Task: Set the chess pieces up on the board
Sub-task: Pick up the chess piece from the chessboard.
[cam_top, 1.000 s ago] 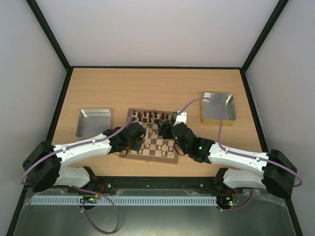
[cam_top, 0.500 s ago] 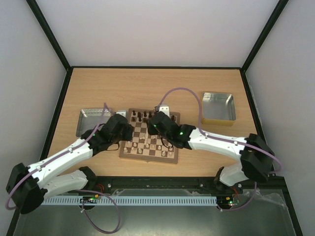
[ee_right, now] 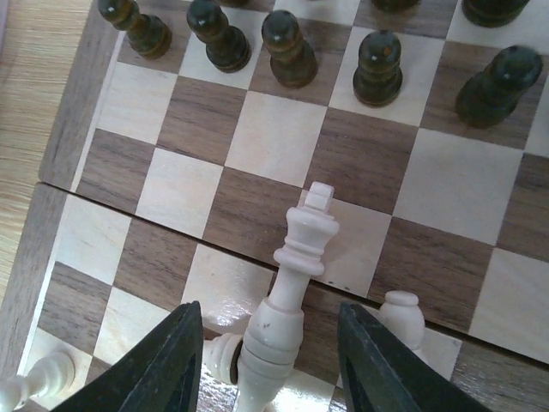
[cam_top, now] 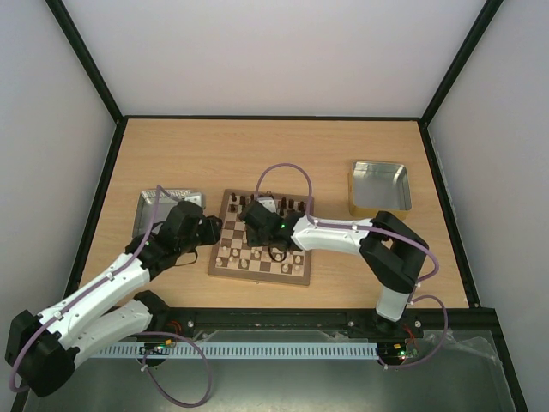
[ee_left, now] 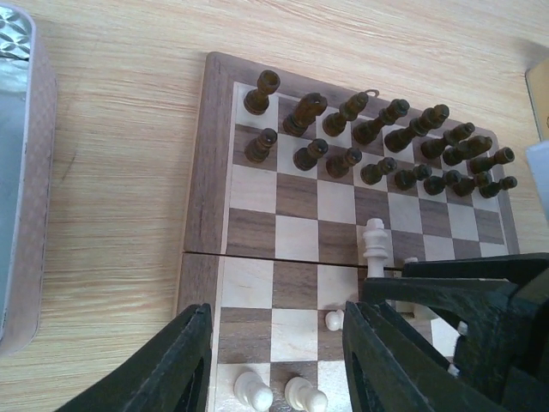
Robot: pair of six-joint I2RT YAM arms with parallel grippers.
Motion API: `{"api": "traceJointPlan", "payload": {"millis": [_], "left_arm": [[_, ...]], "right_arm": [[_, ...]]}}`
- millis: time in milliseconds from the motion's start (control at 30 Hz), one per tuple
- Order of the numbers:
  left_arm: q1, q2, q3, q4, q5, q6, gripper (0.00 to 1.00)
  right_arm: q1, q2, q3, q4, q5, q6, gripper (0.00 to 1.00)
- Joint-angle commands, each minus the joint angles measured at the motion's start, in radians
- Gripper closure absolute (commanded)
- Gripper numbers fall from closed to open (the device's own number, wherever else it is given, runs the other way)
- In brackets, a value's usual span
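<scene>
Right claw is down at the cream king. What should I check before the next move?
1. Right claw straddles the cream king: ok.
2. Grip closed on king: not ok, gaps both sides.
3. Nothing else between its fingers: not ok, a cream pawn shows beside the king's base.
4. Left claw open, empty: ok.
5. Dark pieces standing on the board's far rows: ok.

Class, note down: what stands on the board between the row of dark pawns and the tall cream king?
Nothing: the left wrist view shows only bare board between the dark pawns and the cream king.
</scene>
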Motion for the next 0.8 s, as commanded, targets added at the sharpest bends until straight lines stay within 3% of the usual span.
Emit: {"api": "traceJointPlan", "payload": {"millis": [0,400,633,767], "left_arm": [[0.010,-0.011,-0.019,0.020,0.024,0.009,0.55],[0.022,-0.021,-0.022,0.021,0.034,0.024,0.55],[0.024,-0.021,-0.023,0.022,0.043,0.025,0.54],[0.023,-0.023,-0.026,0.026,0.052,0.020,0.54]], "right_arm": [[-0.002,0.035,0.049,-0.053,0.010,0.040,0.59],[-0.002,0.114,0.092,-0.111,0.112,0.094,0.70],[-0.002,0.115,0.087,-0.091,0.116,0.115,0.89],[-0.002,0.079,0.064,-0.049,0.131,0.142,0.92]]}}
